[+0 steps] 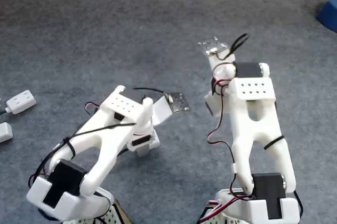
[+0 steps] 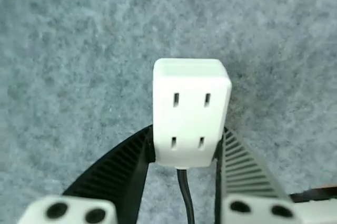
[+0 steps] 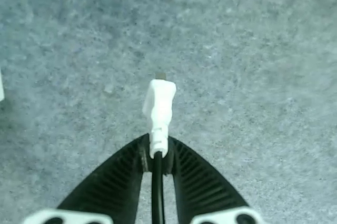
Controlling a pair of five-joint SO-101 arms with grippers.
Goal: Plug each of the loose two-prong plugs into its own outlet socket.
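Right claw (image 3: pixel 156 153) on plug (image 3: pixel 159 103); grey carpet (image 3: pixel 253 50)

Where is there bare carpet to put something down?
Bare carpet spans the far side, from beyond the outlet block at the left edge to the blue object in the far right corner. The strip between the two arms is mostly bare.
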